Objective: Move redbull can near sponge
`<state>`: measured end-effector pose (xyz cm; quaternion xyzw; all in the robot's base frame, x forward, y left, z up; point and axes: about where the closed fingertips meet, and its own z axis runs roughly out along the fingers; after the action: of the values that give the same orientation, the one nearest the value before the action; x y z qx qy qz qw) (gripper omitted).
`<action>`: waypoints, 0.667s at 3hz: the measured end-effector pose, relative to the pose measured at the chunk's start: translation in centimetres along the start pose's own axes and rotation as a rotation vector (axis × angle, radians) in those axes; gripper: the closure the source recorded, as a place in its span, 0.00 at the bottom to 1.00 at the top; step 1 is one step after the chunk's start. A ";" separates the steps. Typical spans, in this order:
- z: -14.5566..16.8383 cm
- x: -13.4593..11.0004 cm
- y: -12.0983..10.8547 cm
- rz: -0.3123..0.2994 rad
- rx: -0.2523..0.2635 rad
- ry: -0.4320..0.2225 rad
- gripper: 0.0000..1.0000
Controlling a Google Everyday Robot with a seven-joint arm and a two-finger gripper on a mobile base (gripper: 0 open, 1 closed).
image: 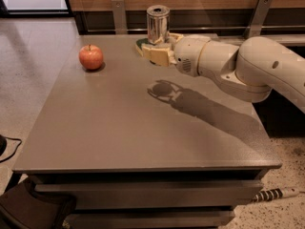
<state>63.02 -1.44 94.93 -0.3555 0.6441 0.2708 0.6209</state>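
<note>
Your jaws are pinched on the lower part of the can [157, 20], one tan finger on each side of it, so the gripper [161, 46] holds it upright with its top rim showing. The gripper is at the far edge of the table [119, 128], a little right of the middle. It hangs above the surface, and its shadow falls on the tabletop well in front of it.

Just left of the fingers you can see a sliver of the sponge [140, 44], its dark green top poking out. The rest is hidden behind the gripper. The can appears right over the sponge, but you cannot tell whether they touch.

The white arm [248, 66] reaches in from the right. The apple [91, 57] rests on the left side of the table, well apart from the can.
</note>
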 end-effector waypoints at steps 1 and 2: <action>0.0 0.0 0.0 0.000 0.000 0.000 1.00; 2.3 0.6 -3.4 0.027 0.008 -0.031 1.00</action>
<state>67.15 -1.75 94.50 -0.3401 0.6400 0.2820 0.6287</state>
